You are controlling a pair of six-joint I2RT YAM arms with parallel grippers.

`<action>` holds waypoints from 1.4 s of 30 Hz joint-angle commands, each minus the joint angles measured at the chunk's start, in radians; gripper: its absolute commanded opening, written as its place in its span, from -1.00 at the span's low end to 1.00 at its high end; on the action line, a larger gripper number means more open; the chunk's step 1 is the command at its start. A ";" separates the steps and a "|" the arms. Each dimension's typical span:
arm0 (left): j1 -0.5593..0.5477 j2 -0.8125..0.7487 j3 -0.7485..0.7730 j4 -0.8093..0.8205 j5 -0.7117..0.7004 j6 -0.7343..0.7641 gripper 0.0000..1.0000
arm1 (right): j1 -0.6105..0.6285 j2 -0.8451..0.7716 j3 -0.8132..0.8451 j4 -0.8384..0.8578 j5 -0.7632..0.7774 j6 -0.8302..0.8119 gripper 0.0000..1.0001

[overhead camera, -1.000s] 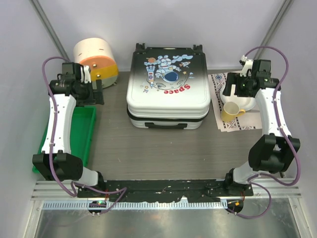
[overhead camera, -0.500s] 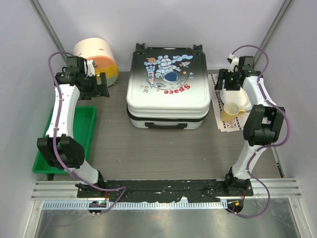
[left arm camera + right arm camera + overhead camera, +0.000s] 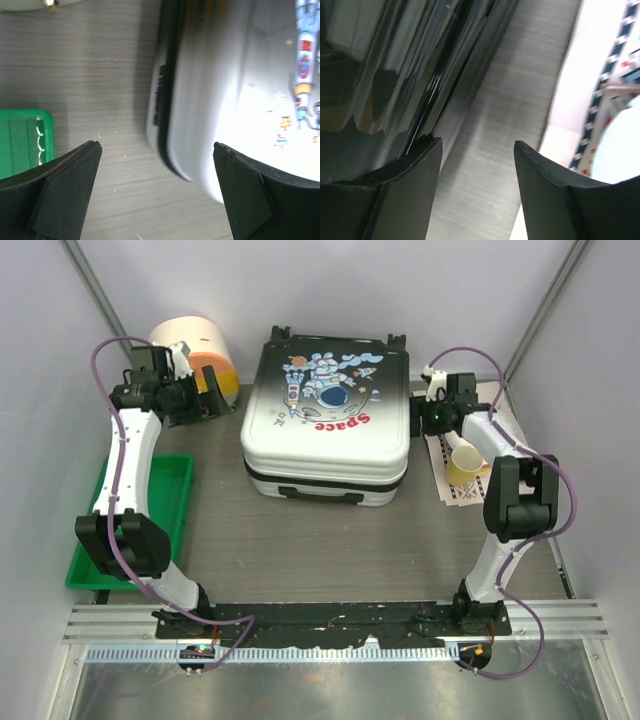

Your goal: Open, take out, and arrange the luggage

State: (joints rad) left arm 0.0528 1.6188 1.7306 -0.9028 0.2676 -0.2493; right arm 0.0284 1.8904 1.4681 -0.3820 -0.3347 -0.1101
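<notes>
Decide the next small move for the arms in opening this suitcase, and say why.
Probably ease the open right hand leftward so it pushes and turns the white-to-black hard-shell suitcase. The case lies flat and shut, that hand is beside its right edge, and the open left hand hovers off its left side.

The only text that can be read is the word "Space", in red letters on the lid of the luggage (image 3: 328,410), next to the astronaut cartoon and upside down in the top view
</notes>
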 commanded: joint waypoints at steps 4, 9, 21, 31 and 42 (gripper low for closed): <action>0.004 -0.017 0.014 0.130 0.150 0.004 0.99 | 0.232 -0.252 -0.245 0.130 -0.243 -0.006 0.31; 0.005 -0.008 0.007 0.140 0.196 0.024 0.99 | 0.283 -0.418 -0.408 0.190 -0.255 -0.030 0.32; 0.004 -0.039 -0.037 0.179 0.252 0.039 0.98 | -0.088 -0.442 -0.410 0.272 -0.394 -0.253 0.14; 0.007 -0.085 -0.115 0.211 0.278 0.024 0.96 | -0.074 -0.292 -0.394 0.456 -0.538 -0.292 0.10; 0.007 -0.119 -0.154 0.216 0.279 0.027 0.95 | 0.014 -0.169 -0.402 0.709 -0.550 -0.209 0.10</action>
State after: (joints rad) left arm 0.0547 1.5448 1.5887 -0.7265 0.5251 -0.2272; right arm -0.0002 1.6970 1.0424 0.1871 -0.8505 -0.3355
